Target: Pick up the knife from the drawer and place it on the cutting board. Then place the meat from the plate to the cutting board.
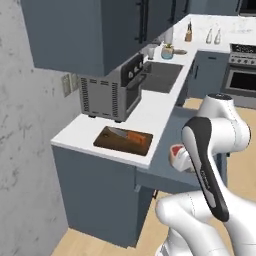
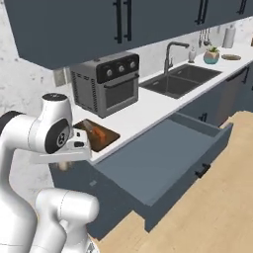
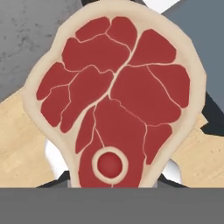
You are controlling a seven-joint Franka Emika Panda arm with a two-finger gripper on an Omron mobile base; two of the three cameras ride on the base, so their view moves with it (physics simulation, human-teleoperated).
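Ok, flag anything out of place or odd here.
The drawer stands pulled wide open. The meat is off the counter, up at the gripper, apparently gripped. The knife lies flat on the cutting board. Nothing looks spilled or damaged.

The arm (image 1: 207,165) is rising from 5 o'clock in the left base view, its elbow folding high and the dark-striped forearm slanting down from 11 toward 5 o'clock. The wrist is turning the claw (image 1: 180,159) out toward 9 o'clock, mostly behind the forearm. Its jaws are clamping the meat (image 3: 116,96), carrying it in the air.
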